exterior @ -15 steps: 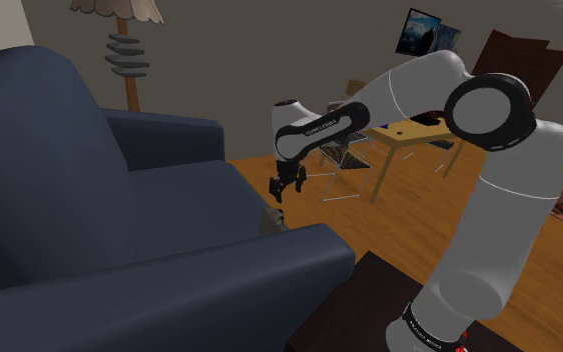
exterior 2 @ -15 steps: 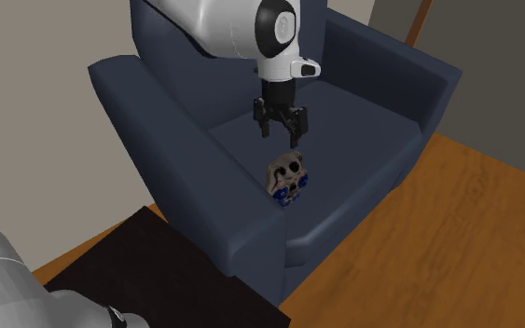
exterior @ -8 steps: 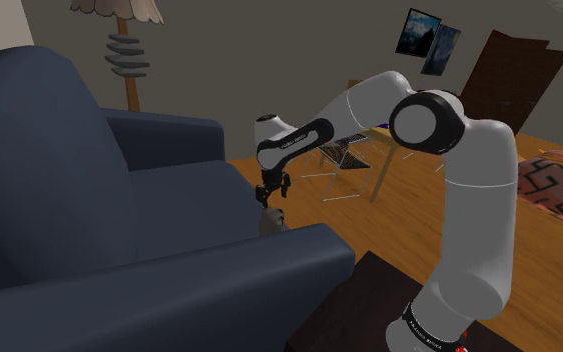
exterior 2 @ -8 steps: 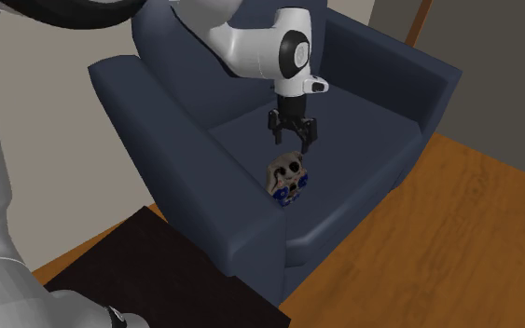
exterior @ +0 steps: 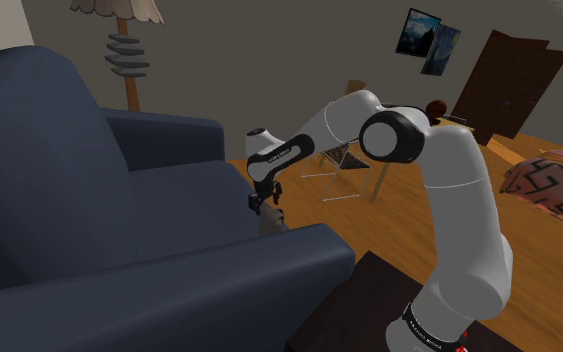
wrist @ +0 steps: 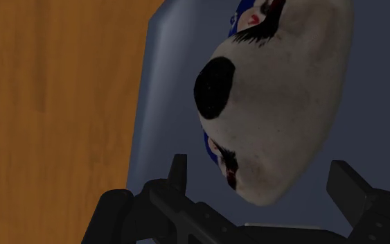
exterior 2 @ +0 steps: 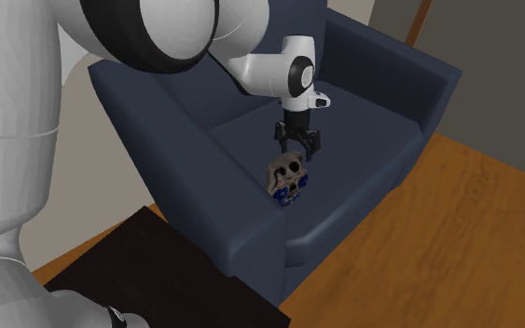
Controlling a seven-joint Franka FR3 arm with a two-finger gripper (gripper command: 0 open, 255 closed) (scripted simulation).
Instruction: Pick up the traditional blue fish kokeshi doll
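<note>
We see the kokeshi doll (exterior 2: pixel 288 179) lying on the seat cushion of a navy armchair (exterior 2: pixel 391 75), close to the cushion's front edge. It is a pale, rounded figure with black spots and blue patches at its lower end. Its painted detail is too small to read from the second exterior view.

The black gripper (exterior 2: pixel 298 154) hangs just above the doll's upper end, pointing down at it. Its fingers (exterior 2: pixel 282 149) are spread apart with nothing clasped between them.

In the wrist view the doll (wrist: pixel 276 104) looms large and is cut off by the picture's edge. We make out a cream body, one round black spot, dark and red smears, and a little blue. The two fingers (wrist: pixel 178 170) stand wide on either side of its nearer end, and we cannot tell whether either touches it. Beyond the cushion's edge lies wooden floor (wrist: pixel 55 104).

From the shoulder view the chair's near armrest (exterior: pixel 239 270) hides most of the doll (exterior: pixel 272 220), leaving only a greyish top. The gripper (exterior: pixel 260 204) there is a dark shape against the upholstery, its fingers hard to separate. The white arm (exterior: pixel 449 200) reaches to it from the stand (exterior: pixel 369 290).
</note>
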